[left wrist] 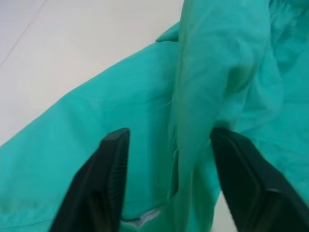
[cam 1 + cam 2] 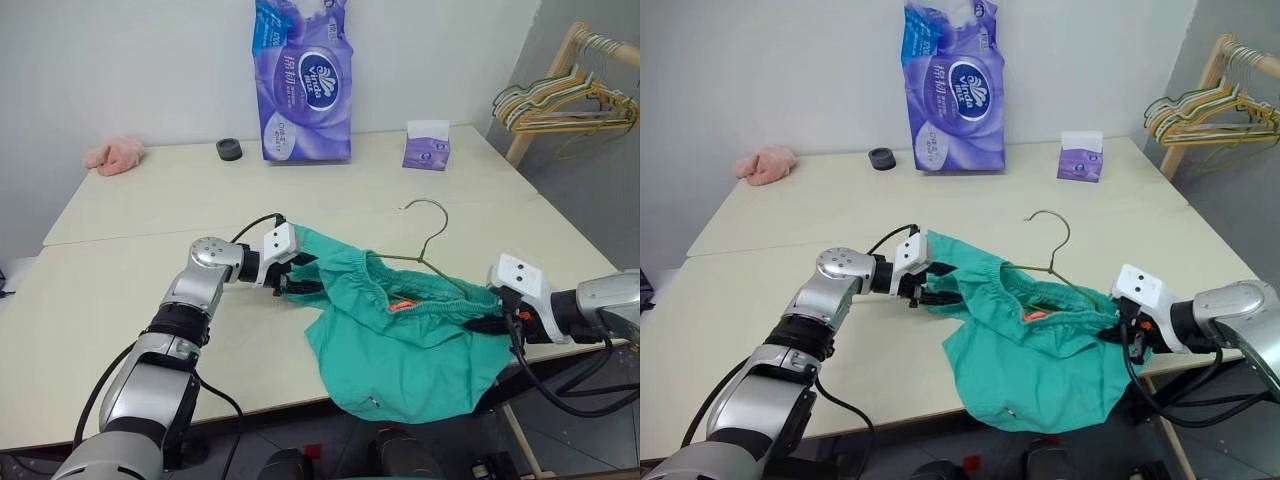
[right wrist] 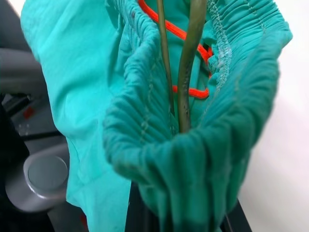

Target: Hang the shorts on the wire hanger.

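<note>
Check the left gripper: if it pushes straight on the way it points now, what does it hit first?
The shorts. The left gripper is open, its fingers straddling a raised fold of teal fabric directly ahead. Going on, it would likely bunch that fold toward the waistband and wire hanger; depth beyond the cloth is unclear.

— Those shorts [image 2: 410,350] are teal-green all over, with an orange tag [image 2: 401,305] showing inside the waistband.

— And the wire hanger [image 2: 432,240] is olive-gold. The tissue pack [image 2: 303,85] behind is purple with blue at the top and a white logo.

— Small tissue box [image 2: 427,146]: purple with white. Pink cloth lump [image 2: 113,155], black ring [image 2: 229,149], pale cream table [image 2: 120,300].
</note>
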